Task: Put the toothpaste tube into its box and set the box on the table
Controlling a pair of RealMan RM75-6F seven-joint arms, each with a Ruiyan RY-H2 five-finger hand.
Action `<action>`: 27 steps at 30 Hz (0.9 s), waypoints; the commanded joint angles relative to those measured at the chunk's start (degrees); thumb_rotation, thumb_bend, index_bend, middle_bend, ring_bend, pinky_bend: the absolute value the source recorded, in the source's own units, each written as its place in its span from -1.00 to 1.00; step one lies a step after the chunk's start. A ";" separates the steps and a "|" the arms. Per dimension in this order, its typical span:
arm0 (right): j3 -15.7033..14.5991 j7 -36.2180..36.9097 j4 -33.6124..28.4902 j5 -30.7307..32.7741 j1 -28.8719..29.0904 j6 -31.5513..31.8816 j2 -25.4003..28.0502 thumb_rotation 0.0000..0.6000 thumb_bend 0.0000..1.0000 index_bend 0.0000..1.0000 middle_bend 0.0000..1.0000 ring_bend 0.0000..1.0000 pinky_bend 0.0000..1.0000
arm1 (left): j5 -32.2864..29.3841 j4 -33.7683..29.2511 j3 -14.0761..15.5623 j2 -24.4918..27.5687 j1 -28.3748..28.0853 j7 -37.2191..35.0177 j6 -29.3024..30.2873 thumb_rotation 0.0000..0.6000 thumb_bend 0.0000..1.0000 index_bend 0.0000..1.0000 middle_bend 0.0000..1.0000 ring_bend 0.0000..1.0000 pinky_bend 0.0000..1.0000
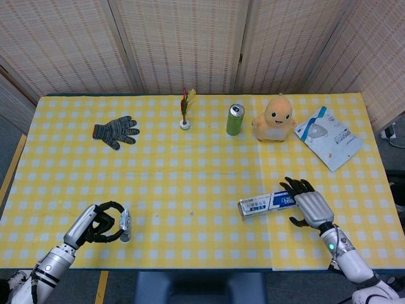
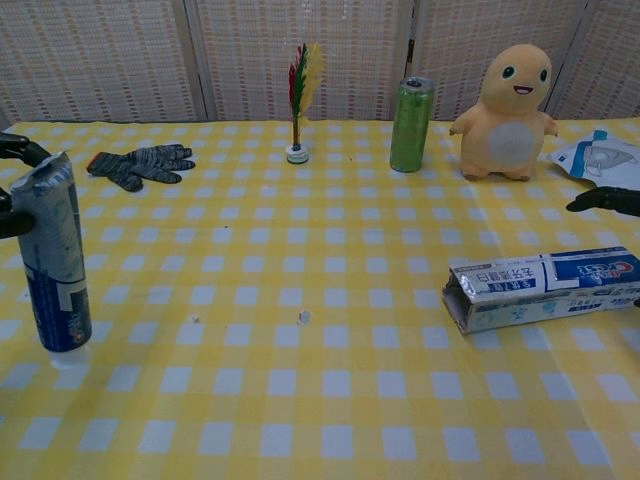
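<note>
The toothpaste tube (image 2: 55,265) stands upright, cap down, near the table's front left. My left hand (image 1: 95,225) grips its upper end; in the chest view only that hand's fingertips (image 2: 18,148) show at the left edge. The tube (image 1: 124,225) looks short and foreshortened from the head view. The blue and white box (image 1: 271,202) lies flat right of centre, its open end (image 2: 452,300) facing left. My right hand (image 1: 307,204) hovers over the box's right end with fingers spread, holding nothing. Its dark fingertips (image 2: 605,200) show above the box (image 2: 540,288) in the chest view.
A grey glove (image 1: 116,131) lies at the back left. Along the back stand a feather shuttlecock (image 1: 185,114), a green can (image 1: 235,120) and a yellow plush toy (image 1: 274,118). A white and blue packet (image 1: 328,137) lies at the back right.
</note>
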 commanded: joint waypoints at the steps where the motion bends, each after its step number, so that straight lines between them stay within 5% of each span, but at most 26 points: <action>1: 0.98 -1.81 2.68 3.17 2.19 -2.75 -2.34 1.00 -0.38 -0.97 -1.00 -0.91 -1.00 | 0.21 -0.42 0.28 0.33 0.20 0.12 0.38 1.00 -0.21 0.57 1.00 1.00 1.00; 10: 1.26 -3.85 6.87 7.20 4.86 -4.76 -6.86 1.00 -0.38 -0.89 -0.94 -0.85 -0.89 | 0.05 -0.24 0.63 0.82 0.26 -0.50 0.97 1.00 -0.20 0.57 1.00 1.00 1.00; 27: 0.59 -2.03 11.77 5.09 4.46 0.03 -11.85 1.00 -0.38 -0.33 -0.51 -0.47 -0.41 | -0.58 0.82 0.67 0.75 -0.21 -1.52 0.91 1.00 -0.20 0.57 1.00 1.00 1.00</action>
